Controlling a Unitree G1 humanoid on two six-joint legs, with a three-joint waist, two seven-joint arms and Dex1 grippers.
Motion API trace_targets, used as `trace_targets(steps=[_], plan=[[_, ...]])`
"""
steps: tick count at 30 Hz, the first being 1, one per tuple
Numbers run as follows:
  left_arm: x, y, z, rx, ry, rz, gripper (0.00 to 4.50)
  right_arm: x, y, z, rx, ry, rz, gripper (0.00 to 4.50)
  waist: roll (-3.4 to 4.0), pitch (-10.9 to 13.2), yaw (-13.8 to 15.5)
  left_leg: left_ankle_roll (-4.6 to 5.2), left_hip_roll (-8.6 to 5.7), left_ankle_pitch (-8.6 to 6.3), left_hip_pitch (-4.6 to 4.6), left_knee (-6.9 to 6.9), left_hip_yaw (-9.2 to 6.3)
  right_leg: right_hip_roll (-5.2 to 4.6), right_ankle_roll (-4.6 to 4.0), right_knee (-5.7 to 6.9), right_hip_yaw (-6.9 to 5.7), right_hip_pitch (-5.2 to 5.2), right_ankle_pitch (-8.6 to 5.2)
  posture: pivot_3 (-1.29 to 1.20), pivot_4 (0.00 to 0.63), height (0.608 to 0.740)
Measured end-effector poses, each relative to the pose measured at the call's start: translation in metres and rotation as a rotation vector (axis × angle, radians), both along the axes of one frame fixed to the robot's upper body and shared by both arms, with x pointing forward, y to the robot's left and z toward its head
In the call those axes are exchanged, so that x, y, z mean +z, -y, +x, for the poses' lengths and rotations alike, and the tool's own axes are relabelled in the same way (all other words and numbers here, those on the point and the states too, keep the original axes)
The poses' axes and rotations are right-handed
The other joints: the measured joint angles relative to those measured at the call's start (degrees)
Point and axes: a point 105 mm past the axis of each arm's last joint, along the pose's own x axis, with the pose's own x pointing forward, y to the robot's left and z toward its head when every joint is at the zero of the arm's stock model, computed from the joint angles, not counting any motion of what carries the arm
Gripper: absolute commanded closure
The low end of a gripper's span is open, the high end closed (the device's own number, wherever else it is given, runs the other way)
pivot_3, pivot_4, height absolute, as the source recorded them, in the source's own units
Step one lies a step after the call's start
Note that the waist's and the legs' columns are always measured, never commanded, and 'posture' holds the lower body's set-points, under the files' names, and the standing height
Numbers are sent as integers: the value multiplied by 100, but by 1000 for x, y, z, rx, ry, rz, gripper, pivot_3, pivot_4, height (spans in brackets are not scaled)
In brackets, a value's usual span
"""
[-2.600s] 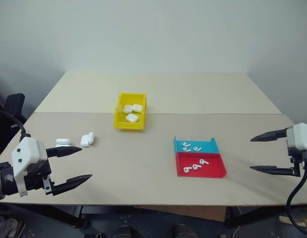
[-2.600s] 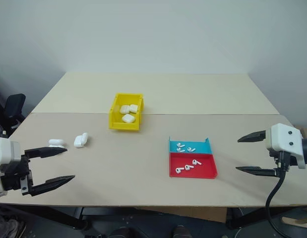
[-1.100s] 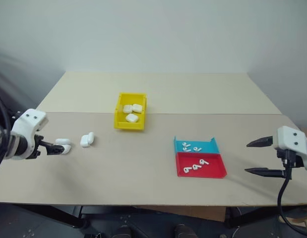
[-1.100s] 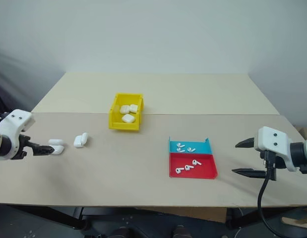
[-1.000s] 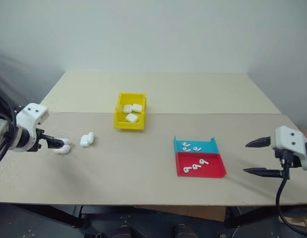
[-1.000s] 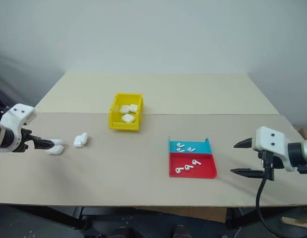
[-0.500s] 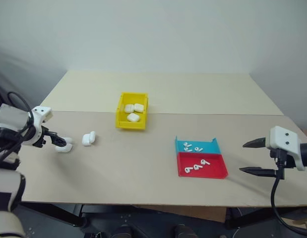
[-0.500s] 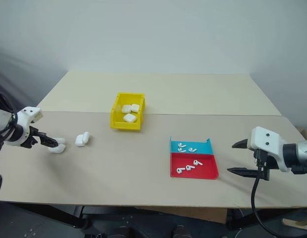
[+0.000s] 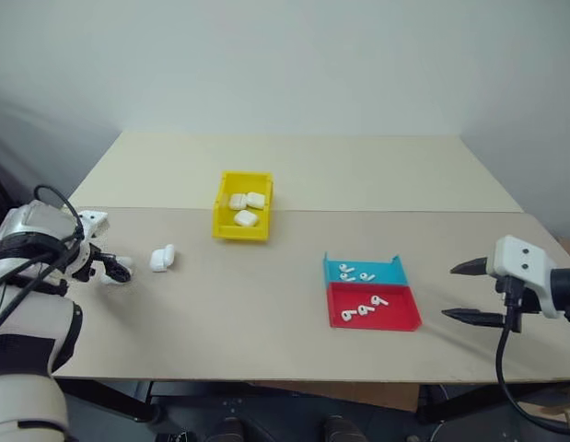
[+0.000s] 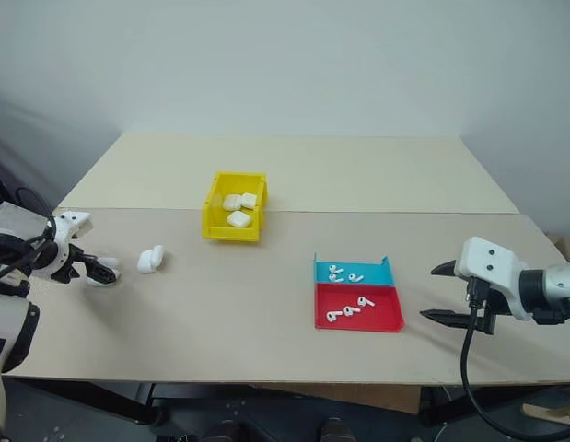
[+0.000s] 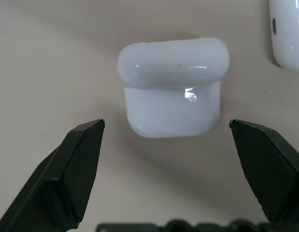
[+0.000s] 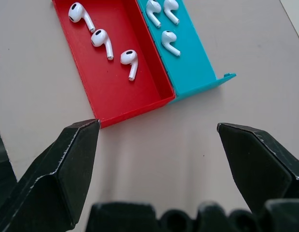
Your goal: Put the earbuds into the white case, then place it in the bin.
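Here my left gripper (image 11: pixel 166 140) hangs spread over the white case (image 11: pixel 172 87), untouched between my fingers; another case (image 11: pixel 288 31) lies just beside it. My right gripper (image 12: pixel 161 159) gapes near the tray (image 12: pixel 120 72) of earbuds (image 12: pixel 101 37).

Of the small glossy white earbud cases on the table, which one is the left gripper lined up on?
The outermost glossy white earbud case, lying open between the open left gripper fingers; its neighbour sits beside it, and three lie in the yellow plastic bin.

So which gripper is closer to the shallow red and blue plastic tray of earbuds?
Right. The right gripper hangs open just beside the tray; the left gripper is across the table over a white case.
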Motion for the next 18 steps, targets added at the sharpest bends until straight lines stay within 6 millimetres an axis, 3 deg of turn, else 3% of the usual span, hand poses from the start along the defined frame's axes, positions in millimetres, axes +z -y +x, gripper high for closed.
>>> trace_targets(steps=[18], plan=[[-10, 3, 8, -21, 8, 40, 0, -5, -1, -3, -14, -17, -6, 16, -3, -1, -7, 0, -1, 0, 1, 1, -1, 0, 1, 2, -1, 1, 0, 0, 150, 740]])
